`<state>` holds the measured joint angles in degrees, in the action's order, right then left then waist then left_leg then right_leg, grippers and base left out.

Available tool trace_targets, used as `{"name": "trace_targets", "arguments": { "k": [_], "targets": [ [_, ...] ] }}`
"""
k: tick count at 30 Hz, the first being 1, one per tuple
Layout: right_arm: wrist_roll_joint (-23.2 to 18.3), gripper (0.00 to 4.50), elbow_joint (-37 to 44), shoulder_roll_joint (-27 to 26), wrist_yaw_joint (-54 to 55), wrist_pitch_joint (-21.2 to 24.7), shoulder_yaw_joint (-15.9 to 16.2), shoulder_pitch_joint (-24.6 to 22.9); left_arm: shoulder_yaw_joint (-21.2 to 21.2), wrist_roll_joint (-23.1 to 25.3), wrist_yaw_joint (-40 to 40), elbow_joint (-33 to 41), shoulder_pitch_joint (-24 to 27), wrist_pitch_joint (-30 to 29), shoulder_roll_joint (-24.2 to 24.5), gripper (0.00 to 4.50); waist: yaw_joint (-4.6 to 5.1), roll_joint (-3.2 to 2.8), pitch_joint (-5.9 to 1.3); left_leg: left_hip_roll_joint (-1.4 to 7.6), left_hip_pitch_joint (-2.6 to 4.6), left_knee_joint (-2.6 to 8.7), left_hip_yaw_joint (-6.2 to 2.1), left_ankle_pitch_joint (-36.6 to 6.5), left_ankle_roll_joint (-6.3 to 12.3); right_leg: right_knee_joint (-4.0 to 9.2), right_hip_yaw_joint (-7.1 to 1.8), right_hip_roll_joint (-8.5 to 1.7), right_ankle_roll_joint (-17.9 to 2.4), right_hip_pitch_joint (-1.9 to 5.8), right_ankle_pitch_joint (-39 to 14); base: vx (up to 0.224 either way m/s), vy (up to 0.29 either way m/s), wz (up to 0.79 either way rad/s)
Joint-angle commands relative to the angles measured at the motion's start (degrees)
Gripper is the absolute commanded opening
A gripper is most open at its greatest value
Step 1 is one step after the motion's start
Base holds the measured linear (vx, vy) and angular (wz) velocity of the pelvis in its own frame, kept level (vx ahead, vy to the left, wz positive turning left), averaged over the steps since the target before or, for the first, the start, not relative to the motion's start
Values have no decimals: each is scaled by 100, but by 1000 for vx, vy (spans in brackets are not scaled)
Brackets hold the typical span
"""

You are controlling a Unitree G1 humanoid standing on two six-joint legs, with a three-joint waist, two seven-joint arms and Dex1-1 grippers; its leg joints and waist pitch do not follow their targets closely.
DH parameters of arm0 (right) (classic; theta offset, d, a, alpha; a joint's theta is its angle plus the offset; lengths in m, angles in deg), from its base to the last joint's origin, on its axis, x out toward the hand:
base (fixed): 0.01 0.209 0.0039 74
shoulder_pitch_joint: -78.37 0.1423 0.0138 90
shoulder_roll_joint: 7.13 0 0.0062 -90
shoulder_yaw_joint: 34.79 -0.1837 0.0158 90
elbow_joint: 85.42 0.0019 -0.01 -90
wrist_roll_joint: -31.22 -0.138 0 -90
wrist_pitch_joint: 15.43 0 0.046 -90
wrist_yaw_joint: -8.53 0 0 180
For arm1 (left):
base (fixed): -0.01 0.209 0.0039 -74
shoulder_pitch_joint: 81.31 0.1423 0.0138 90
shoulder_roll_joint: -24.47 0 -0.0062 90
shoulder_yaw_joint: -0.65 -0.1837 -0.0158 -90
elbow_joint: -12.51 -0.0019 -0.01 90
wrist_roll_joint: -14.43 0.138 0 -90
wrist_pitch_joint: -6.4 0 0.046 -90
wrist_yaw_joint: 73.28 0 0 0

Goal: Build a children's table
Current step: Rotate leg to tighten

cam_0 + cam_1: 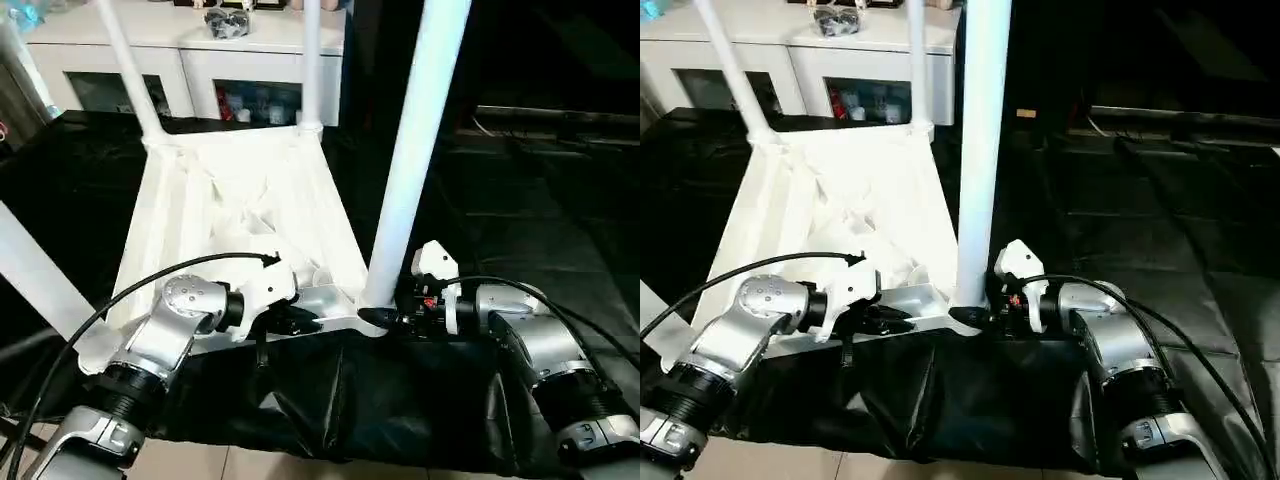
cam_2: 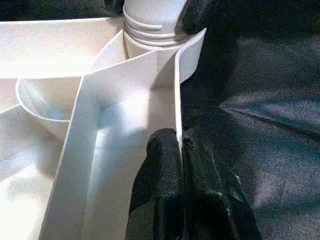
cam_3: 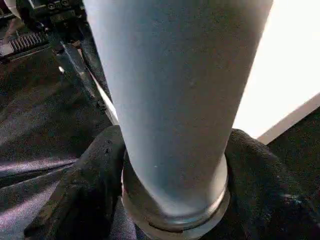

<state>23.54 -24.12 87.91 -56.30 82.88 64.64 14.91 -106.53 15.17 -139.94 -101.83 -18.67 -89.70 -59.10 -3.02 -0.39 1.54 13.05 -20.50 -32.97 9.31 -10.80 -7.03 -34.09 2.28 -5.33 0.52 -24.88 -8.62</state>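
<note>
**Upturned table, near leg gripped at its base**

Head views: the tabletop (image 1: 240, 210) lies underside up on the black-draped counter (image 1: 520, 220), its long axis running away from the robot toward a white cabinet (image 1: 200, 60). The legs point upward; the near right leg (image 1: 415, 150) rises from its corner socket, leaning slightly.

Left wrist view: the left gripper (image 2: 181, 150) has its jaws pressed together on the thin near rim of the tabletop, one black finger on each side of the wall.

Right wrist view: the right gripper (image 3: 175, 175) sits around the base of the near right leg, its jaws spread to the tube's width, with a finger (image 3: 90, 170) on either side.
</note>
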Motion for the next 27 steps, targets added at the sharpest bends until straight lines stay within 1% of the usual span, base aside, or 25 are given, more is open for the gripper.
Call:
{"name": "trace_targets", "arguments": {
  "k": [1, 2, 3, 4, 5, 6, 8, 9, 10, 11, 12, 13, 14, 15, 16, 17, 18, 19, 21, 22, 23, 24, 25, 26, 27],
  "targets": [
    [-16, 269, 170, -116, -31, 51, 177, -142, -100, 46, 190, -15, -104, 18, -147, 0, 13, 47, -304, -88, -33, 344, 153, -1229, 368, 360, -84, -65, -1255, 387, -1270, 0, 0, 0],
    [-20, 269, 180, -130, -10, 52, 170, -155, -90, 56, 237, -18, -102, 10, -164, 0, 2, 46, -305, -89, -33, 341, 151, -1219, 366, 359, -83, -68, -1245, 388, -1265, 0, 0, 0],
    [-37, 269, 197, -163, 36, 56, 150, -181, -73, 66, 317, -19, -99, -10, -201, 0, -4, 24, -305, -88, -27, 345, 149, -1234, 362, 359, -86, -69, -1229, 384, -1289, 0, 0, 0],
    [-57, 269, 215, -210, 115, 60, 124, -211, -51, 73, 409, -24, -95, -25, -250, 0, -6, 41, -295, -92, -28, 349, 154, -1297, 350, 380, -84, -65, -1195, 378, -1400, 0, 0, 0],
    [-47, 268, 200, -310, 338, 59, 71, -239, -7, 82, 593, -26, -88, -83, -346, 0, -12, 30, -296, -91, -19, 352, 151, -1328, 333, 383, -84, -69, -1185, 376, -1452, 0, 0, 0],
    [12, 268, 134, -452, 685, 45, 8, -254, 31, 89, 801, -30, -80, -135, -471, 0, -5, 33, -280, -88, -22, 363, 151, -1382, 287, 400, -89, -69, -1136, 364, -1573, 0, 0, 0],
    [130, 268, -80, -777, 1460, -8, -147, -238, 63, 144, 1228, -40, -79, -256, -730, 0, 10, 48, -278, -104, -34, 376, 133, -1458, 197, 418, -76, -75, -1000, 379, -1876, 0, 0, 0],
    [148, 267, -204, -964, 1877, -9, -258, -214, 65, 195, 1458, -54, -87, -327, -866, 0, 33, 36, -264, -110, -25, 383, 139, -1549, 148, 448, -80, -67, -923, 345, -2074, 0, 0, 0],
    [150, 267, -276, -1077, 2121, -5, -329, -197, 63, 225, 1584, -63, -93, -372, -943, 0, 58, 49, -264, -115, -22, 387, 131, -1636, 108, 468, -74, -74, -832, 337, -2309, 0, 0, 0],
    [149, 266, -292, -1104, 2182, -3, -348, -193, 63, 233, 1613, -67, -95, -382, -961, 0, 69, 53, -253, -127, -22, 393, 123, -1688, 95, 490, -65, -73, -771, 335, -2464, 0, 0, 0],
    [161, 266, -461, -1386, 2852, 45, -535, -136, 46, 319, 1897, -101, -115, -483, -1150, 0, 93, 52, -259, -133, -22, 394, 115, -1748, 102, 507, -60, -72, -682, 334, -2632, 0, 0, 0],
    [161, 266, -461, -1386, 2852, 45, -535, -136, 46, 319, 1897, -101, -115, -483, -1150, 0, 122, 48, -249, -137, -19, 396, 111, -1811, 109, 535, -58, -69, -618, 307, -2771, 0, 0, 0],
    [186, 266, -606, -1625, 3376, 76, -640, -73, 51, 395, 2212, -139, -151, -612, -1344, 0, 128, 48, -255, -143, -19, 395, 104, -1836, 117, 539, -48, -69, -586, 315, -2836, 0, 0, 0],
    [228, 266, -776, -1986, 4069, 107, -754, 31, 79, 480, 2671, -219, -227, -794, -1638, 0, 159, 24, -244, -143, -24, 397, 115, -1851, 103, 563, -59, -65, -554, 285, -2882, 0, 0, 0],
    [255, 266, -806, -2109, 4234, 100, -757, 70, 97, 524, 2872, -262, -266, -832, -1744, 0, 171, 27, -258, -163, -16, 396, 96, -1845, 56, 565, -38, -62, -496, 292, -2995, 0, 0, 0],
    [291, 266, -807, -2183, 4296, 50, -729, 99, 112, 542, 2983, -296, -296, -843, -1808, 0, 181, 28, -259, -163, -36, 403, 88, -1825, 49, 558, -36, -57, -472, 309, -2981, 0, 0, 0],
    [298, 266, -795, -2249, 4301, -1, -704, 131, 114, 558, 3047, -320, -320, -838, -1848, 0, 161, 9, -270, -158, -30, 402, 90, -1807, 81, 565, -36, -58, -456, 305, -2872, 0, 0, 0],
    [299, 266, -791, -2265, 4299, -16, -698, 138, 115, 562, 3059, -325, -325, -837, -1857, 0, 159, 18, -269, -156, -19, 396, 100, -1821, 108, 576, -41, -49, -466, 288, -2803, 0, 0, 0],
    [347, 266, -746, -2342, 4249, -182, -663, 196, 104, 611, 3079, -326, -341, -768, -1881, 0, 140, 25, -288, -160, -51, 396, 108, -1732, 202, 540, -51, -45, -551, 317, -2482, 0, 0, 0],
    [347, 301, -746, -2342, 4249, -182, -663, 196, 104, 611, 3079, -326, -341, -768, -1881, 0, 132, 20, -294, -156, -49, 389, 119, -1663, 228, 528, -56, -47, -616, 316, -2301, 0, 0, 0],
    [338, 301, -700, -2319, 4119, -279, -650, 202, 104, 613, 3024, -289, -331, -747, -1857, 0, 134, 17, -294, -154, -50, 390, 119, -1641, 237, 517, -57, -45, -652, 320, -2221, 0, 0, 0],
    [307, 321, -645, -2238, 3923, -312, -636, 198, 101, 590, 2903, -238, -300, -670, -1795, 0, 133, 16, -297, -155, -62, 389, 120, -1595, 251, 503, -56, -44, -701, 336, -2113, 0, 0, 0],
    [266, 335, -613, -2132, 3737, -353, -634, 199, 91, 546, 2721, -155, -243, -592, -1710, 0, 129, -2, -297, -152, -56, 387, 125, -1588, 266, 502, -58, -45, -748, 333, -2030, 0, 0, 0],
    [261, 339, -610, -2121, 3719, -357, -633, 199, 90, 541, 2702, -147, -237, -584, -1701, 0, 131, 5, -300, -153, -63, 385, 123, -1597, 283, 496, -55, -46, -768, 343, -2005, 0, 0, 0],
    [229, 358, -585, -2012, 3572, -375, -641, 202, 85, 499, 2543, -74, -180, -515, -1619, 0, 128, 1, -302, -145, -64, 386, 124, -1605, 311, 488, -56, -48, -809, 346, -1952, 0, 0, 0]
  ]
}}
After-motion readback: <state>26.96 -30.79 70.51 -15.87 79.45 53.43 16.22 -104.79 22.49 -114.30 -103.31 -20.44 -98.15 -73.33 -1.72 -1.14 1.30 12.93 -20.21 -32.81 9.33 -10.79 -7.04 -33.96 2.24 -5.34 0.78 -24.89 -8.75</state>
